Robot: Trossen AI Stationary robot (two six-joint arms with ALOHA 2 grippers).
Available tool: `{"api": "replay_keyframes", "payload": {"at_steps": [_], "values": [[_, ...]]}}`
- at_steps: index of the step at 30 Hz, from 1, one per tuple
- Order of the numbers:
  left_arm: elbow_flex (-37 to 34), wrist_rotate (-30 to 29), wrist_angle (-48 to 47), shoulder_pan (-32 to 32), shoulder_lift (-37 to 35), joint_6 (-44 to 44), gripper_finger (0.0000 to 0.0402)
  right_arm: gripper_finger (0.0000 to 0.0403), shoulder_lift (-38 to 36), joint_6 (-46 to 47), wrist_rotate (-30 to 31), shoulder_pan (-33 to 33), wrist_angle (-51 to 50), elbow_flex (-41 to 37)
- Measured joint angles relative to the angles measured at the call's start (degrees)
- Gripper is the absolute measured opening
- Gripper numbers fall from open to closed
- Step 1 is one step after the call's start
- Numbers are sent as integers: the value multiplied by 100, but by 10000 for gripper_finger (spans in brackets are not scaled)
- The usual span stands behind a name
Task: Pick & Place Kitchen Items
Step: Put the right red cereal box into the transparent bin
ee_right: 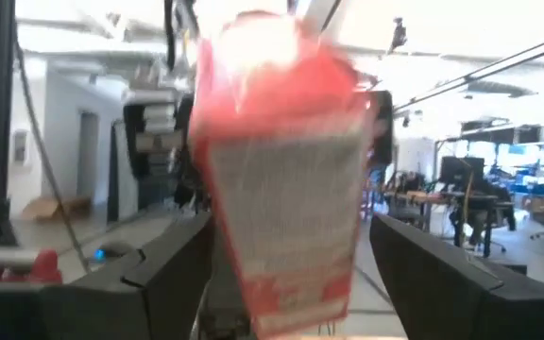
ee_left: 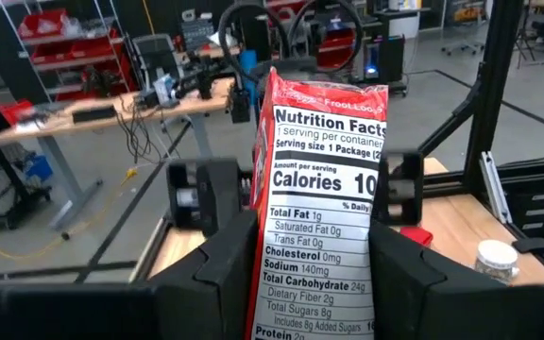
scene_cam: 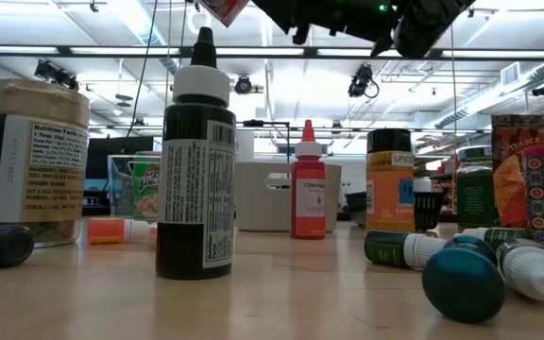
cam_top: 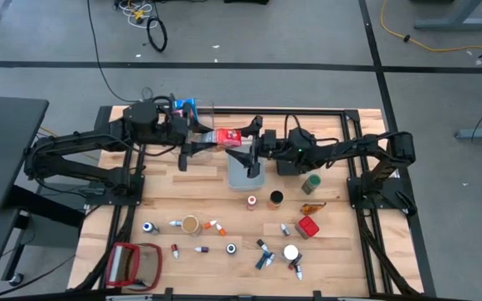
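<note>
Carton (cam_top: 222, 137) red, long axis crosswise between arms, left claw (cam_top: 205, 142) gripping it, right claw (cam_top: 247, 134) spread apart.

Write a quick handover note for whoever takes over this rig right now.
Left end effector: shut on the red pouch, held in the air over the table's middle.
Right end effector: open, its fingers either side of the pouch, not gripping.
Grey bin sits just below the handoff.
Left to do: about twenty bottles, jars and cartons lie loose on the table.

Grey floor (cam_top: 308, 33), bright ceiling lights (scene_cam: 281, 90)
</note>
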Motion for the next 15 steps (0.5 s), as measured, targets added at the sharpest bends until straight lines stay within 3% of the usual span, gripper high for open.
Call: {"api": "replay_keyframes", "payload": {"at_steps": [8,15], "values": [[5,446,160,0,-3,48,163,276,216,-396,-73,0,-20,272],[6,446,124,0,146,58,163,234,216,-435,-301,2,141,271]]}}
